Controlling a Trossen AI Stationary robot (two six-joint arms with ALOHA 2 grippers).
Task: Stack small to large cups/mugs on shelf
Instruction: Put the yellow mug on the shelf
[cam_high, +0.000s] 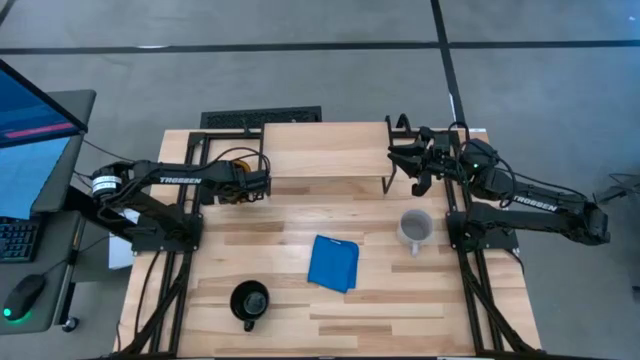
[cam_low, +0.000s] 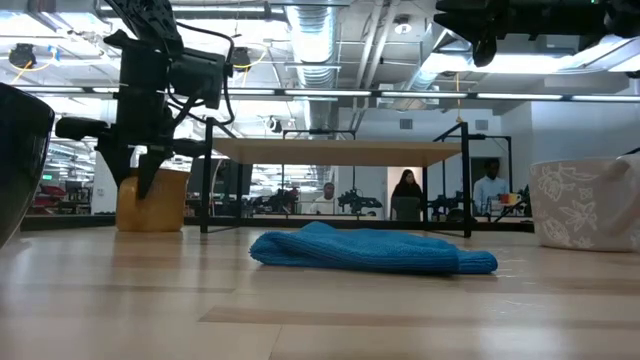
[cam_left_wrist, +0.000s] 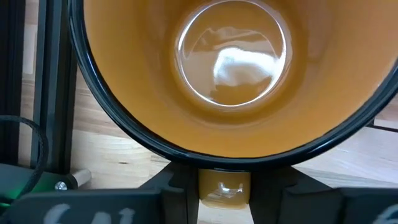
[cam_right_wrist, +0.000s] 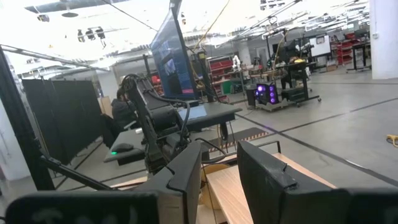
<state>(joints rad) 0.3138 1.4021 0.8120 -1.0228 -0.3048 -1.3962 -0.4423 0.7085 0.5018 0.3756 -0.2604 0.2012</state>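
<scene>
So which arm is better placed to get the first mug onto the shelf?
Left, probably. The left gripper is already at the yellow-orange mug, right beside the shelf. The right gripper hangs at the shelf's other end, fingers open with nothing between them, away from the light grey mug.

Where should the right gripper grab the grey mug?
Probably the rim wall of the grey mug, from straight above. It stands upright, mouth open to the top, clear of the blue cloth. Its handle seems to point toward the table's front edge, so pinch elsewhere on the rim.
</scene>
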